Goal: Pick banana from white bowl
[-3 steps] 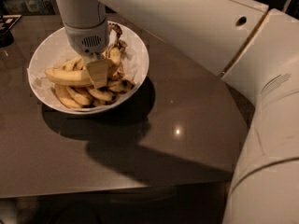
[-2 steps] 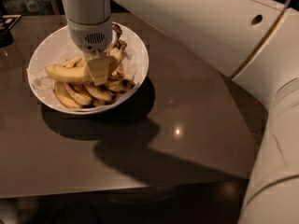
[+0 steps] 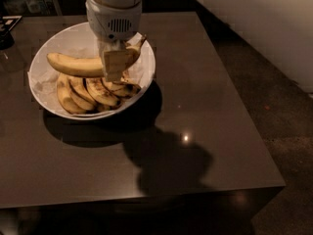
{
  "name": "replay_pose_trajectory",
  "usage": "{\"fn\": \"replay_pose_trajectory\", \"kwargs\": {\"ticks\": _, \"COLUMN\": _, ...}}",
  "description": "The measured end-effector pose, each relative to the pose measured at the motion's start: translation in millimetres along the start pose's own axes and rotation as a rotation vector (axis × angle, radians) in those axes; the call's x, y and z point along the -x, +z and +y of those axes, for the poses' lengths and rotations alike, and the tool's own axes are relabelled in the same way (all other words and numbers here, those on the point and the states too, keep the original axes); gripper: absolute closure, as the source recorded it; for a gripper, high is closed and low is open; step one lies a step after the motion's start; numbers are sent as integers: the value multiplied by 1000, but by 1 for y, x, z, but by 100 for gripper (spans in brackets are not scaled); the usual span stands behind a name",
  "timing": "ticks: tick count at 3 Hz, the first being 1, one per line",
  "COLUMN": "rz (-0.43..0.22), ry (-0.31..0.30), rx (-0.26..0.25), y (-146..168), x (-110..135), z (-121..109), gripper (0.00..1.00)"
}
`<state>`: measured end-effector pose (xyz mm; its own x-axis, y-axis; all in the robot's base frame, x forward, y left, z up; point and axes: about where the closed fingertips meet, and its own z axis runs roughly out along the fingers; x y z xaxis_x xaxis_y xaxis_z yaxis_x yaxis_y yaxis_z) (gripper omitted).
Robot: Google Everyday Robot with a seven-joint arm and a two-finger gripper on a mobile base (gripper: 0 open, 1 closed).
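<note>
The long yellow banana [image 3: 73, 64] hangs level over the white bowl [image 3: 74, 37], its dark tip pointing up to the right. My gripper [image 3: 115, 65] comes straight down from above and is shut on the banana near its right end. The banana looks raised a little above the bunch of smaller brown-spotted bananas [image 3: 93, 93] that lies in the bowl's near half. The bowl stands at the back left of the dark table [image 3: 195, 111].
The table's right edge [image 3: 244, 106] drops to the speckled floor [image 3: 274, 82]. A dark object [image 3: 6, 33] sits at the far left edge. My arm's shadow falls on the tabletop in front of the bowl.
The gripper has closed on the long banana and raised it off the bunch. The arm now stands upright over the bowl.
</note>
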<state>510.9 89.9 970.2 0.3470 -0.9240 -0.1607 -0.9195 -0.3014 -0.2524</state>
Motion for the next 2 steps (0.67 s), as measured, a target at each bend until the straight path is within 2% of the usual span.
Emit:
{"fn": "replay_pose_trajectory", "kwargs": {"ticks": 1, "rz": -63, "ry": 13, "rx": -20, "y": -25, "x": -4, "z": 28, "gripper": 100}}
{"fn": "replay_pose_trajectory", "kwargs": {"ticks": 2, "rz": -99, "ry": 33, "rx": -41, "y": -49, "x": -11, "z": 60, "gripper": 100}}
